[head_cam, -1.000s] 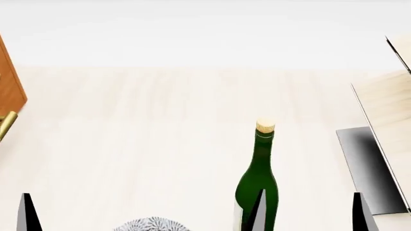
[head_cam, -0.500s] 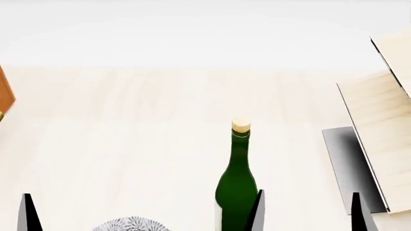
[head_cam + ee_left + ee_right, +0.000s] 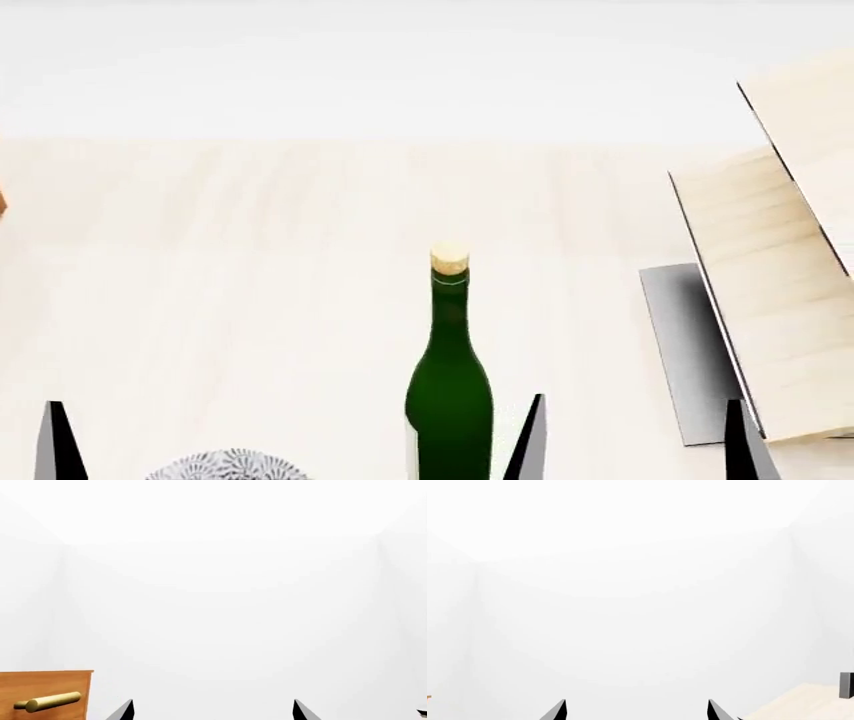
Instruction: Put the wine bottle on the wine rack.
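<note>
Right gripper open, empty, fingers apart at tabletop's near edge; left gripper likewise spread, holding nothing. Wine bottle upright near that edge, mid-table, untouched, just beside one right fingertip. Wine rack against right edge. Patterned bowl beside bottle.

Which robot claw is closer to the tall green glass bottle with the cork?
The right gripper. One fingertip shows just beside the tall dark green glass wine bottle, not touching it. The left gripper's visible fingertip sits far off at the view's left edge.
</note>
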You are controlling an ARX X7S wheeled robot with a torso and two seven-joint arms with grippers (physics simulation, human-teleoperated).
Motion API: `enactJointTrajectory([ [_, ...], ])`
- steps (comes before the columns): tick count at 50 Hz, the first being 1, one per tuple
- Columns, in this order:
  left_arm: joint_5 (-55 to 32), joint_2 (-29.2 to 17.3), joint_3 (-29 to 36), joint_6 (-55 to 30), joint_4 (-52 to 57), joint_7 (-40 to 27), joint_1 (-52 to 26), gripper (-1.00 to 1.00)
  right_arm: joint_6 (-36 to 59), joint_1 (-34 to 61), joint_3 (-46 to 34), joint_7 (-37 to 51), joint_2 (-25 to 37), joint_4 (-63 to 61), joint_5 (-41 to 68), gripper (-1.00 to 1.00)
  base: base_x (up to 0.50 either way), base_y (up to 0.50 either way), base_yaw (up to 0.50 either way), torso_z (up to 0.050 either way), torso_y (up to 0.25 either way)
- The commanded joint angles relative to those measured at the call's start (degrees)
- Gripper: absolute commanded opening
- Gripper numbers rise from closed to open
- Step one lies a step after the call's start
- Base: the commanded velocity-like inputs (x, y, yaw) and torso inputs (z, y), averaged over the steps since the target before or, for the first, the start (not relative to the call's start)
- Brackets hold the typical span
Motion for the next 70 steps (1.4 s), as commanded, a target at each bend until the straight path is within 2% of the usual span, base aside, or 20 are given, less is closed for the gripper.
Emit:
enactJointTrajectory([
  [1, -0.15, -0.24, 0.12, 0.11, -0.25, -0.38, -0.15, 1.00, -0.13, 0.03, -0.29, 0.25, 0.28, 0.04, -0.09, 1.00, 0.00, -0.10, 0.00, 0.000, 0.000],
  [70, -0.43, -1.66, 1.24, -0.05, -0.24, -2.04, -0.52, 1.00, -0.45, 0.26, -1.63, 1.92, 1.69, 0.29, 0.11, 1.00, 0.00, -0.10, 0.00, 0.000, 0.000],
])
